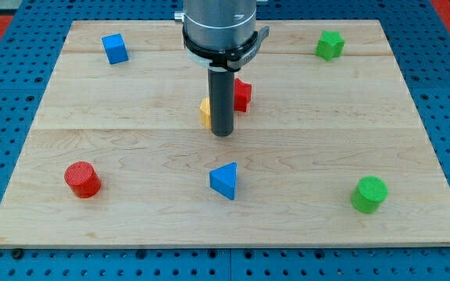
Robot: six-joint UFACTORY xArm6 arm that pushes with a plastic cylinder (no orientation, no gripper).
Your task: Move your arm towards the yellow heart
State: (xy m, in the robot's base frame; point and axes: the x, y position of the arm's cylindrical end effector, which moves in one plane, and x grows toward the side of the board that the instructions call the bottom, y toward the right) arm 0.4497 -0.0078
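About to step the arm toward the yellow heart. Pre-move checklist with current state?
1. Yellow block located: ok, mid-board, mostly hidden behind the rod.
2. Its heart shape confirmed: cannot tell, too little shows.
3. My tip near target: ok, just right of and below the yellow block in the view.
4. Tip touching yellow: cannot tell, rod covers the edge.
5. Red block close by: not ok, right behind the rod, may get nudged.
6. Blue triangle out of the way: ok, well below the tip.

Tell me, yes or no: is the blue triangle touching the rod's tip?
No: the blue triangle lies apart from my tip, nearer the view's bottom.
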